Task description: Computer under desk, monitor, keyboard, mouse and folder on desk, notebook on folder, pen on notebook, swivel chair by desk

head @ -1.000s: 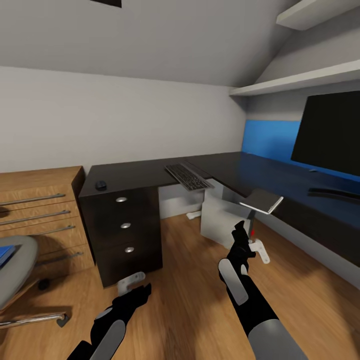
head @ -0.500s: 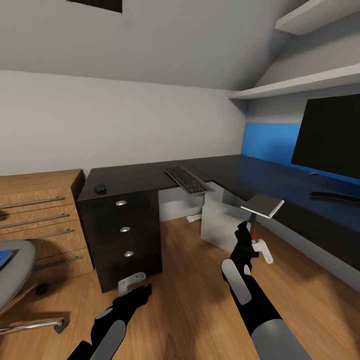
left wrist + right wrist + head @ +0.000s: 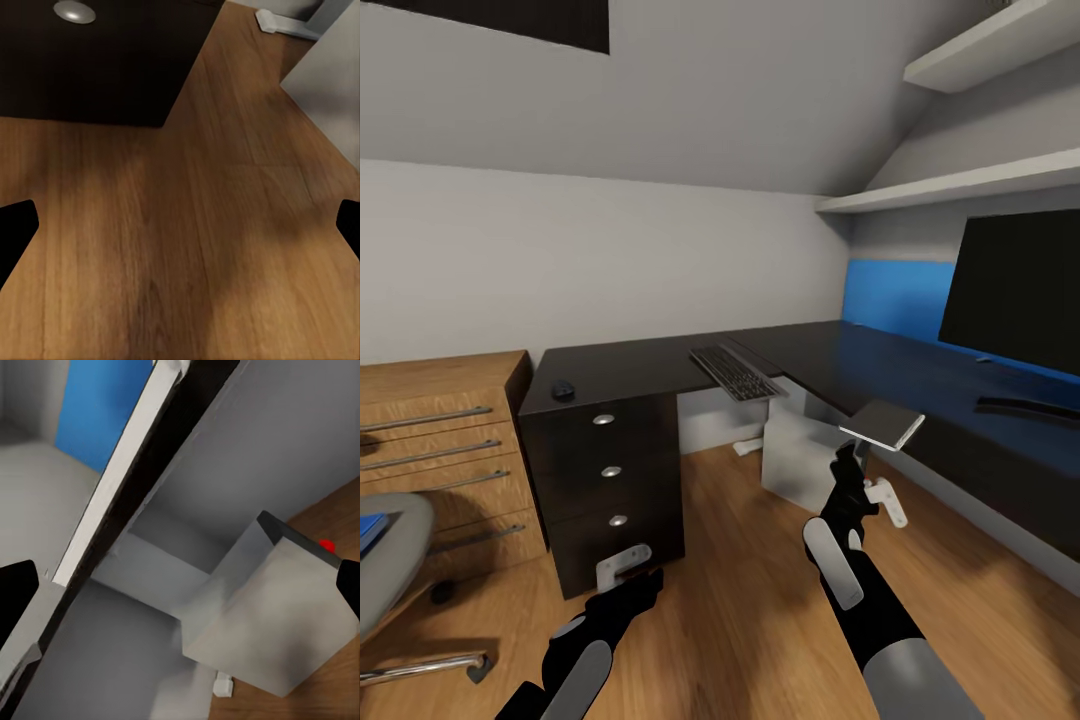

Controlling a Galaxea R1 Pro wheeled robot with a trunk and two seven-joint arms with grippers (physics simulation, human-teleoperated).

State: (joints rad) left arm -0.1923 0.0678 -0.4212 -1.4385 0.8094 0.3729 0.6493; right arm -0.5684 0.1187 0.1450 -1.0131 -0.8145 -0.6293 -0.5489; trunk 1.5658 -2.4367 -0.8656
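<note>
Head view: right claw (image 3: pixel 857 452) open and empty by the notebook (image 3: pixel 882 424) at the tabletop (image 3: pixel 830 350) edge; left claw (image 3: pixel 632 578) released. Clipping that edge could knock the notebook off.

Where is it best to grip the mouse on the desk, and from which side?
Grip the mouse across its two long sides, coming from straight above. It is small, low and rounded, lying flat on the desk above the drawers, so likely only a top-down pinch gets hold.
</note>
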